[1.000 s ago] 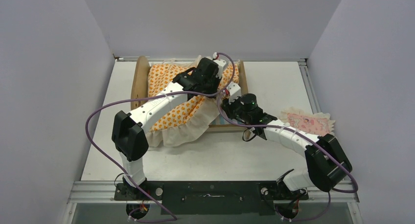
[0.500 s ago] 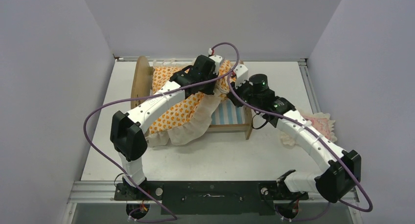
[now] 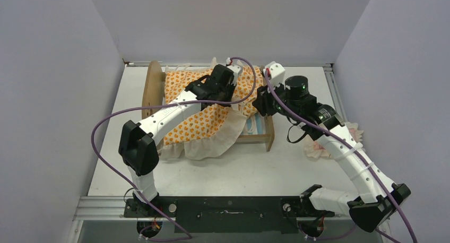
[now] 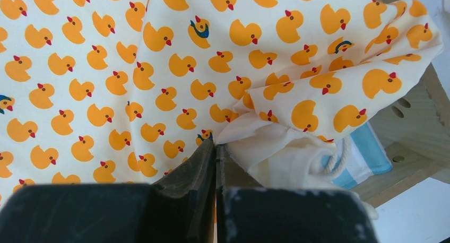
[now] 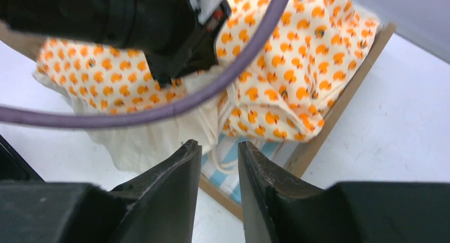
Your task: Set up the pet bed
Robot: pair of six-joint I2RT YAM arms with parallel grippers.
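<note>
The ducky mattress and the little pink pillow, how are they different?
The orange duck-print ruffled mattress is big; the small pink frilled pillow is much smaller. The mattress lies on the plywood pet bed, spilling over its front; the pillow lies on the white table, apart from it. Both have frilly edges.

right tool [image 5: 217, 147] now off the mattress [image 4: 106, 68], farther right

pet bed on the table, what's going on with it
The left gripper is shut on the duck-print mattress, which lies rumpled across the pet bed with its ruffle spilling over the near side. The right gripper hangs open and empty above the bed's right end, where the striped base shows.
</note>
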